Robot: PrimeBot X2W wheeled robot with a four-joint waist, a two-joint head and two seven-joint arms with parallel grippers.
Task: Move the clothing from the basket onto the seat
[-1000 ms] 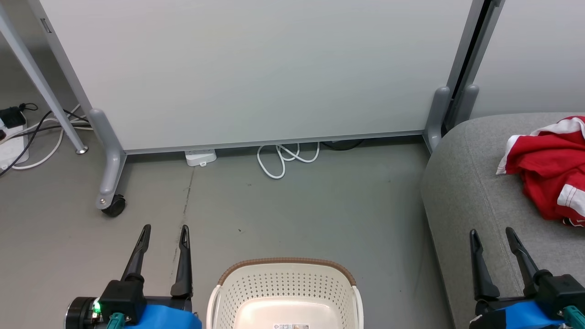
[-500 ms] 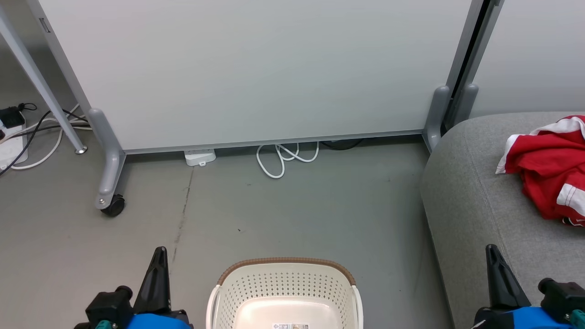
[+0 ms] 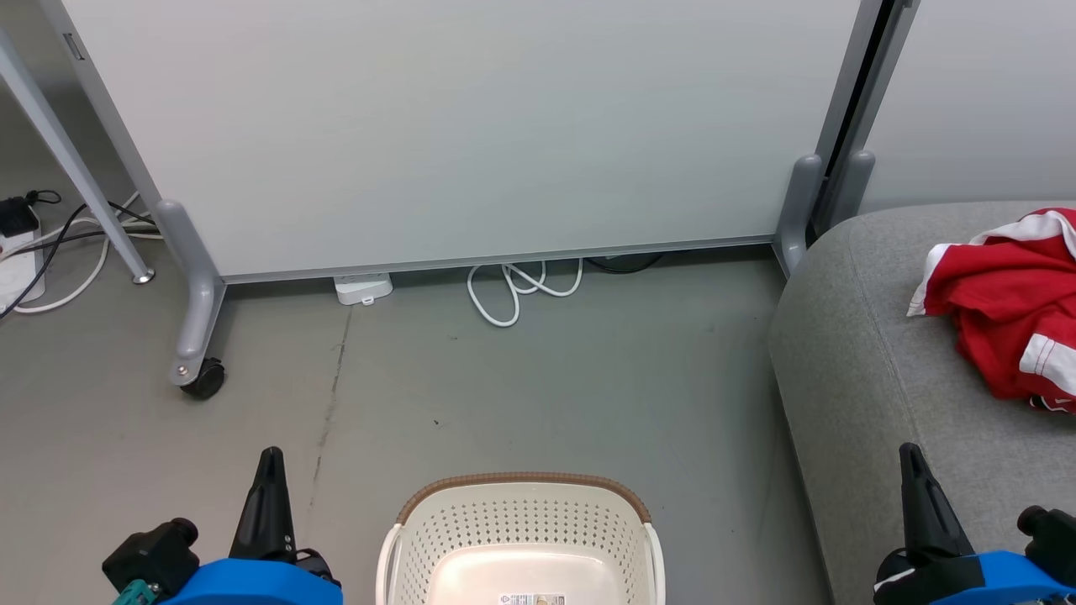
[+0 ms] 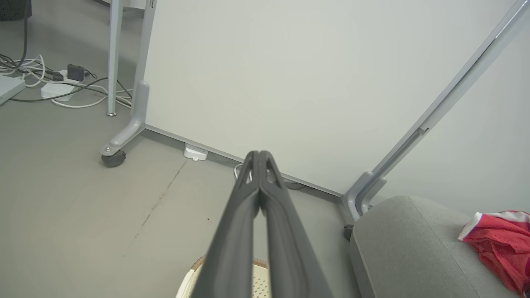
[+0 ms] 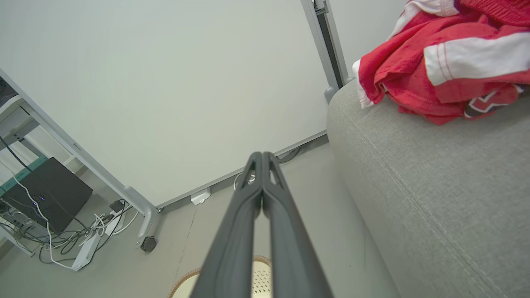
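Note:
Red clothing (image 3: 1004, 311) with white trim lies bunched on the grey seat (image 3: 857, 370) at the right, also seen in the right wrist view as clothing (image 5: 434, 70) on the seat (image 5: 434, 186) and at the left wrist view's right edge (image 4: 501, 244). The cream basket (image 3: 521, 538) with a brown rim stands on the floor at bottom centre; what shows of its inside holds no garment. My left gripper (image 3: 271, 458) is shut and empty, left of the basket. Over the seat's front edge, my right gripper (image 3: 909, 454) is shut and empty. Both wrist views show fingertips pressed together (image 4: 258, 154) (image 5: 261, 155).
A white partition panel (image 3: 471, 126) on wheeled grey feet (image 3: 197, 370) stands behind the bare floor. A white cable loop (image 3: 513, 294) and a small white box (image 3: 363, 288) lie at its base. Power strips and cables (image 3: 34, 252) lie at far left.
Both grippers have gone from open to shut and drawn back toward the picture's bottom edge. The head camera has shifted slightly. Clothing and basket stay put.

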